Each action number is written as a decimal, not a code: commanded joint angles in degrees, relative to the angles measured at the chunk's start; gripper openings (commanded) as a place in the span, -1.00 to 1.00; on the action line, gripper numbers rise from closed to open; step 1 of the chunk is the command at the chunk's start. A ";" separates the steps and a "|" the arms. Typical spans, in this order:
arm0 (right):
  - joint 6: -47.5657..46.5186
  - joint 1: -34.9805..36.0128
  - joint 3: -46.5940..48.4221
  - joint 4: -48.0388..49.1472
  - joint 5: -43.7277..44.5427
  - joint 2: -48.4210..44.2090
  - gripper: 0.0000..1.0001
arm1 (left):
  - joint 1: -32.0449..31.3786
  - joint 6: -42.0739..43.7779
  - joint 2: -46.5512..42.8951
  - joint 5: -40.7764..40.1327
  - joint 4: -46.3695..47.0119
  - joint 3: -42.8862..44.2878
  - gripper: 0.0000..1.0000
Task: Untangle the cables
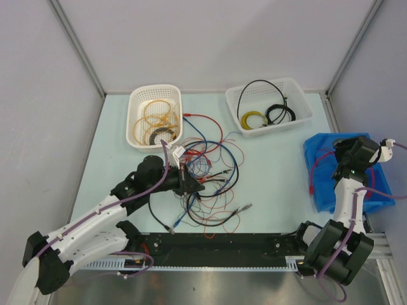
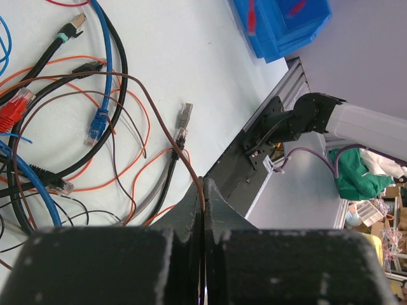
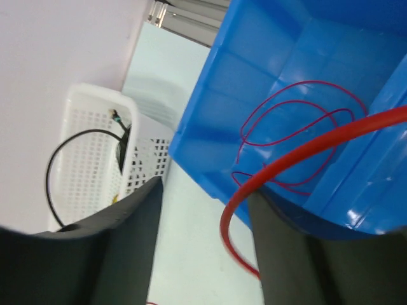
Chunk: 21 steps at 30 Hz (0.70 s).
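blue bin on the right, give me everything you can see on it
The blue bin looks like glossy moulded plastic, open-topped, with stepped inner walls. It sits at the right side of the table, near a white basket. Inside lies looped thin red wire; a thicker red cable arcs above it. The right gripper hovers over it, jaws apart.

Red, blue, orange, black cables [image 1: 208, 169], intertwined loops

red, blue, orange and black cables [image 1: 210, 168], white lattice baskets [image 1: 155, 88], blue bin [image 1: 318, 149], pale table [image 1: 273, 184]
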 commanded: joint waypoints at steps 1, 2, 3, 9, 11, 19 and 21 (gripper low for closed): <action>2.40 -0.56 0.29 -0.60 -0.28 -1.29 0.29 | 0.21 -0.42 -1.03 0.49 1.07 -0.65 -1.00; 3.01 -0.39 0.37 -0.69 -0.19 -2.00 0.35 | 0.21 -0.42 -0.94 0.49 1.15 -0.65 -1.00; 4.15 -0.39 0.29 -0.87 -0.10 -3.40 0.38 | 0.21 -0.51 -0.68 0.67 1.33 -0.65 -1.00; 10.13 1.54 0.37 -1.22 -0.54 -8.94 0.46 | 0.21 -0.60 -0.15 1.37 1.68 -0.65 -1.00; 12.41 2.60 0.37 -1.48 -0.36 -11.66 0.47 | 0.21 -0.60 -0.23 1.28 1.77 -0.74 -1.00; 14.18 19.69 1.16 -3.33 1.55 -18.44 0.47 | 0.21 -1.04 0.29 0.58 2.21 0.14 -1.00; 12.61 26.65 2.04 -4.03 2.97 -17.13 0.47 | 0.21 -0.78 0.55 0.23 1.86 1.54 -1.00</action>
